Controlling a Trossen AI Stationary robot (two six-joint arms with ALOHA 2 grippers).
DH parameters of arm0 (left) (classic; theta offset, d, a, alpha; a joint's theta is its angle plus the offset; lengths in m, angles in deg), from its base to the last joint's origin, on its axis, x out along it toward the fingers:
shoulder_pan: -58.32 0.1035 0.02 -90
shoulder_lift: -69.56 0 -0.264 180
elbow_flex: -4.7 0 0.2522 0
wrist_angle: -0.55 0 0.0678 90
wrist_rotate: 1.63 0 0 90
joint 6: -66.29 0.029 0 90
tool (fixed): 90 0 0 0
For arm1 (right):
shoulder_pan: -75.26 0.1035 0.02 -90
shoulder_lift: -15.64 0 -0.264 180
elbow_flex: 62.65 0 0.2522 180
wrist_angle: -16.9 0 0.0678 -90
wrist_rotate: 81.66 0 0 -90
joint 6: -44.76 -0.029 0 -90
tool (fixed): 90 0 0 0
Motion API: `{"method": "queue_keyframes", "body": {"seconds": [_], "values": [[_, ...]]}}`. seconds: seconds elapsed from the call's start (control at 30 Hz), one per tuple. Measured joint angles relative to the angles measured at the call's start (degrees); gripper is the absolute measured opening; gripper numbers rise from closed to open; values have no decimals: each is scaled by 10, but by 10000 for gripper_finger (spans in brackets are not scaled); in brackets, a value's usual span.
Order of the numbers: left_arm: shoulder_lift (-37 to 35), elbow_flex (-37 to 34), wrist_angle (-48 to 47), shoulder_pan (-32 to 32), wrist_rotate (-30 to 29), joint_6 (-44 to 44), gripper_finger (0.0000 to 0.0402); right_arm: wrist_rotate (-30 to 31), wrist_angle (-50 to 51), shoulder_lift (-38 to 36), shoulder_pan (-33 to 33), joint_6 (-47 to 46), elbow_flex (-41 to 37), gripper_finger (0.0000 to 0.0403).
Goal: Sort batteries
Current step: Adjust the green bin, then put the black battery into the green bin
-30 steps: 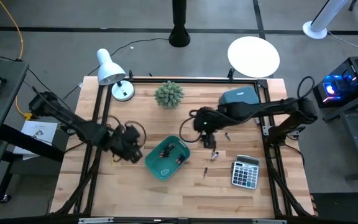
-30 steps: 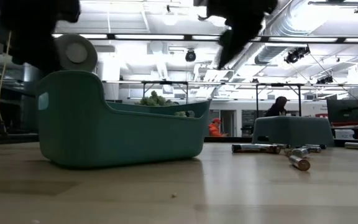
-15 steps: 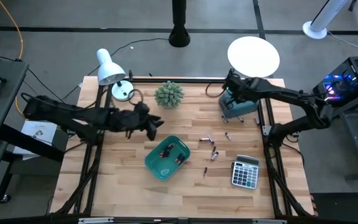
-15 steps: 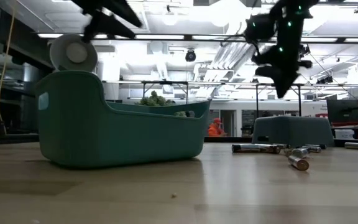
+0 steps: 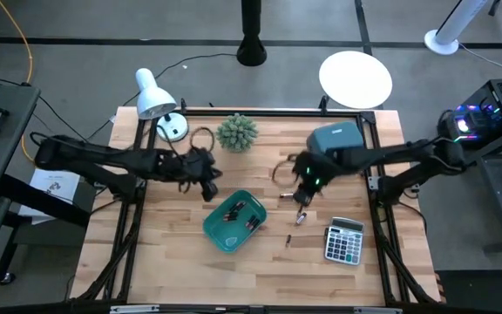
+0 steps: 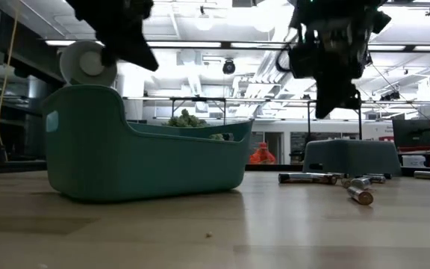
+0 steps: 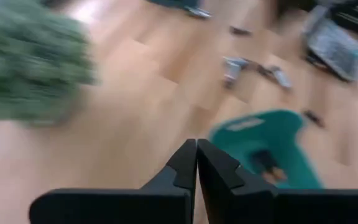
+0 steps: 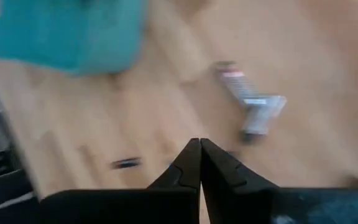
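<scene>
Wooden table — loose batteries lie flat, axes pointing differently.

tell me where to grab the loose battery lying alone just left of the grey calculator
Probably across its middle, coming straight down from above. The small dark slim cylindrical battery lies flat on the bare wooden table, apart from the grey calculator and the teal plastic tray, so the tool's fingers should straddle its narrow width.

both arms reach inward above the table, the left gripper with fingers pressed together, the right gripper likewise closed, holding nothing.
</scene>
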Motion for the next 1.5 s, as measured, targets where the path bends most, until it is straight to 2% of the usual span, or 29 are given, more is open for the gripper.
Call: {"method": "queue_keyframes", "body": {"seconds": [0.13, 0.3, 0.43, 0.7, 0.97, 1.13, 1.27, 1.37, 1.5], "values": [[-52, 0, -59, 30, -62, 6, 1, 17, -75, 41, 78, -63, -1, 0], [-90, 0, -78, 73, -43, 43, 1, 21, -156, 120, 127, -117, 1, 0], [-99, 0, -79, 90, -24, 68, 0, 23, -177, 186, 141, -130, 39, 0], [-102, 0, -129, 99, -23, 85, 0, 60, -172, 324, 132, -53, 193, 0], [-149, 0, -202, 98, -26, 75, 0, 61, -171, 465, 85, 69, 401, 0], [-204, 0, -236, 98, -56, 45, 0, 59, -109, 511, 52, 164, 530, 0], [-250, 0, -269, 98, -79, 11, 0, 58, 43, 501, 36, 221, 584, 0], [-275, 0, -276, 98, -88, -13, 0, 63, 147, 478, 35, 243, 569, 0], [-289, 0, -270, 98, -89, -24, 0, 61, 174, 420, 60, 211, 455, 0]]}}
